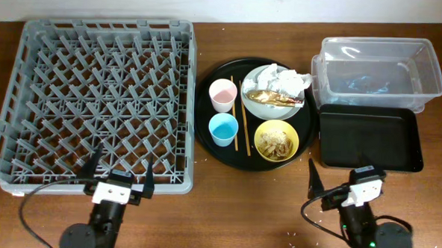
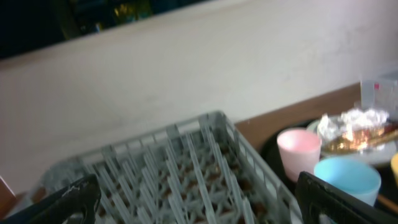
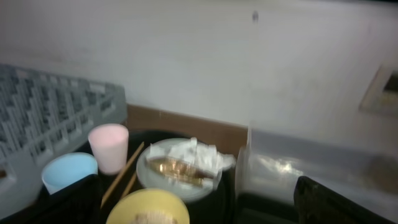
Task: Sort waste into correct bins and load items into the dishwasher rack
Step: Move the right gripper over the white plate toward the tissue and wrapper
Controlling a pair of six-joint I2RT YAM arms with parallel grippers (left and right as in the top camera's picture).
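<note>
With left gripper (image 1: 122, 170) and right gripper (image 1: 344, 182) both wide open and empty, I'd pinch the tissue (image 1: 286, 82) off the plate (image 1: 250, 82) from above first, avoiding the wrapper (image 1: 271, 97)

Left gripper (image 1: 122, 170), at near edge of dishwasher rack (image 1: 28, 93): slim black pointed fingers (image 1: 96, 158), white block (image 1: 112, 191) behind, black cable (image 1: 35, 198) curving off | right gripper (image 1: 343, 183), well right of rack: black pointed fingers, white block, black cable, green light (image 1: 370, 245) on dark body.
</note>
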